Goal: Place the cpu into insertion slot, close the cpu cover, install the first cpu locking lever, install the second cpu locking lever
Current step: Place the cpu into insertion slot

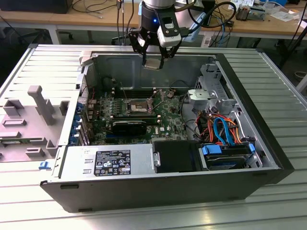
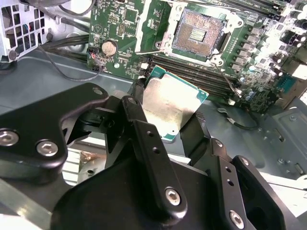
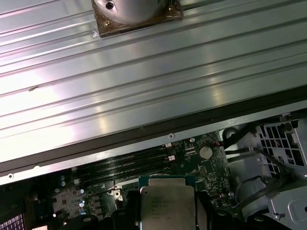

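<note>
My gripper [image 1: 153, 58] hangs above the back wall of the open computer case, shut on the cpu [image 1: 152, 63], a small square chip with a dull silver top. In both wrist views the black fingers [image 2: 136, 115] clamp the cpu [image 2: 170, 103] [image 3: 167, 203] by two opposite edges. Well below lies the insertion slot [image 1: 137, 105] [image 2: 199, 33], a square socket with a dark, gold-tinted centre, uncovered on the green board. The cpu cover [image 2: 147, 28] stands swung up beside the slot. A thin locking lever [image 2: 224, 74] sticks up from the slot's edge.
Long black memory slots [image 2: 192, 76] run beside the socket. A black graphics card [image 1: 129, 127] lies in front of it, with the power supply [image 1: 108, 163] and drive bay with coloured cables [image 1: 223, 132] nearer. A grey ribbed table [image 3: 120, 81] surrounds the case.
</note>
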Controlling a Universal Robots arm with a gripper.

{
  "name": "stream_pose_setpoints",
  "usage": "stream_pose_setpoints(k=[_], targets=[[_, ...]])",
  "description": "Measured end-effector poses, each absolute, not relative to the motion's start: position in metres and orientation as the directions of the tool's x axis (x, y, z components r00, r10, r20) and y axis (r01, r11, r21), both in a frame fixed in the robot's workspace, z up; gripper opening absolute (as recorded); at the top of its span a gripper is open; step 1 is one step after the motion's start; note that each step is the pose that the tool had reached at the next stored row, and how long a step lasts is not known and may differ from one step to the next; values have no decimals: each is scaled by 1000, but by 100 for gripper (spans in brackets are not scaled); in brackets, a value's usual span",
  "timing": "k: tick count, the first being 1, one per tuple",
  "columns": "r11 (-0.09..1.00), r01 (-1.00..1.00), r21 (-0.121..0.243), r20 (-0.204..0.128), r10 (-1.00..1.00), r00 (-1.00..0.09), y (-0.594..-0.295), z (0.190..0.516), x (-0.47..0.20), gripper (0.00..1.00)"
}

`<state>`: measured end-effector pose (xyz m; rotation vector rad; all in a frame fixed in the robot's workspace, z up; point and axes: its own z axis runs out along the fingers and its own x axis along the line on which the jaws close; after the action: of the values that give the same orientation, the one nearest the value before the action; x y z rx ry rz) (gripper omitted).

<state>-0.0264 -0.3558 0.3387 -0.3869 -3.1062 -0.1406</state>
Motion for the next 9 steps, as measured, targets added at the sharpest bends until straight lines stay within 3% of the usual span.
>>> stream_pose_setpoints(k=[9], targets=[[964,252,88,19,252,-968,-356,338,-26,55]])
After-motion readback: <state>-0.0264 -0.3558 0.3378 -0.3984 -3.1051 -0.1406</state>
